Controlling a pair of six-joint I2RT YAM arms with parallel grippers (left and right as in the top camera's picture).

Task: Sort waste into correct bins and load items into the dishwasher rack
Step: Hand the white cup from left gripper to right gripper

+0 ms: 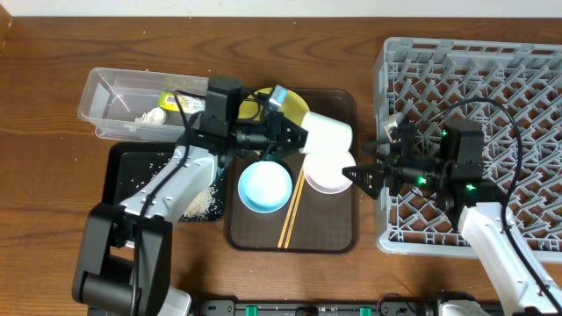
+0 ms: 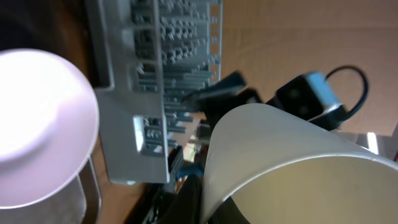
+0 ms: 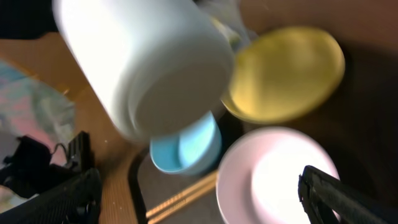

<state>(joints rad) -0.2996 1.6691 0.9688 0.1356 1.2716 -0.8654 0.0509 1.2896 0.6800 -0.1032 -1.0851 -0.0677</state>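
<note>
No readable text, wrapper [image 1: 167, 102] print too small to make out

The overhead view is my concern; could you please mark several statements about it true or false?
1. The round pale blue bowl sits on the dark brown serving tray. True.
2. The two thin wooden chopsticks lie in the large grey plastic rack. False: they lie on the brown tray beside the blue bowl.
3. The left claw holds the small pale cup. True.
4. The yellow-green printed snack wrapper lies in the shallow black tray. False: it is in the clear plastic tub.
5. The right claw is shut on the round white bowl. False: it is open beside that bowl.
</note>
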